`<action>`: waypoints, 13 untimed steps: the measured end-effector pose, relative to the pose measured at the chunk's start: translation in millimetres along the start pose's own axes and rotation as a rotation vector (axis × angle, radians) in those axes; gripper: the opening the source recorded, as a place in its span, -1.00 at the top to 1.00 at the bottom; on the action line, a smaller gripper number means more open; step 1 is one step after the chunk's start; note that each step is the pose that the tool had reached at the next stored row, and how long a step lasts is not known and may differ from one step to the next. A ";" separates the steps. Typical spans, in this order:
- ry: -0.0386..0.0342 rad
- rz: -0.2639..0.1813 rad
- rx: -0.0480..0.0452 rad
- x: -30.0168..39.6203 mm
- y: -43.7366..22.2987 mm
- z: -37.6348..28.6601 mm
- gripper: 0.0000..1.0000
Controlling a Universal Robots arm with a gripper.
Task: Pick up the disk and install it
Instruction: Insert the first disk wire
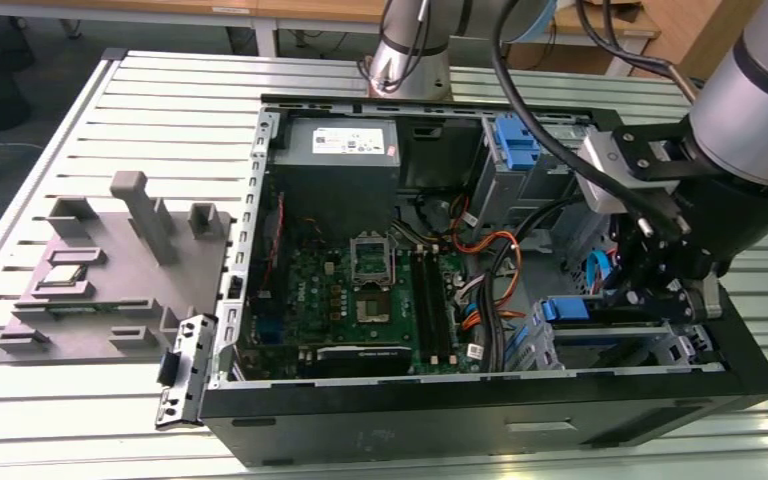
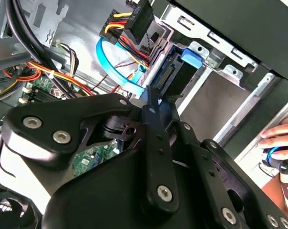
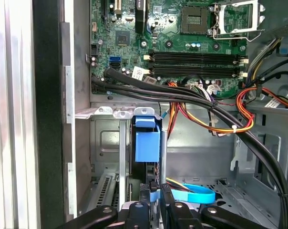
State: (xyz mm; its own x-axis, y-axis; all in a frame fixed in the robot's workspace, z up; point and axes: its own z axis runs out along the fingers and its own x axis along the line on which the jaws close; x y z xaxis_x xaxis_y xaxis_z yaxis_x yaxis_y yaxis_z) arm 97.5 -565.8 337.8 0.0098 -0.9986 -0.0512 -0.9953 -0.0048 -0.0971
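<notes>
On the exterior view's left we see a grey fixture plate (image 1: pixel 104 270) on the slatted bench (image 1: pixel 518 455). Then the open computer case (image 1: pixel 491 420) with its green motherboard (image 1: pixel 357 300) in the middle. At the exterior view's right, the pincer (image 1: pixel 664 285) hangs over the drive cage (image 1: pixel 611 340). The disk (image 3: pixel 146 143) stands on edge in that cage, blue rail tab up, apparently partly or fully slotted in. In the first wrist view the pincer (image 3: pixel 156 191) looks partly open at the disk's upper edge, fingers (image 2: pixel 156 114) slightly apart just beside a blue ribbon cable (image 2: pixel 120 78). We judge the disk rigid, fairly heavy, smooth metal and shock-sensitive; best held across its flat faces or side rails, away from the connector. A person's hand (image 2: pixel 282 143) rests outside the case.
</notes>
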 end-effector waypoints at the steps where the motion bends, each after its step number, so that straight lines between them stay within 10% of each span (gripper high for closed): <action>1: 0.0001 0.000 0.0000 -0.1 -0.2 -1.9 0.53; 13: -0.0169 0.002 0.0002 -4.2 -0.2 -1.7 0.53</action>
State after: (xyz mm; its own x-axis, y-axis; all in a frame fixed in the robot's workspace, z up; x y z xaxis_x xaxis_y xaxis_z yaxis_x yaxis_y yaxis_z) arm 97.5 -561.7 339.8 0.0098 -0.9976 -0.0682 -0.9953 -0.0032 -0.0972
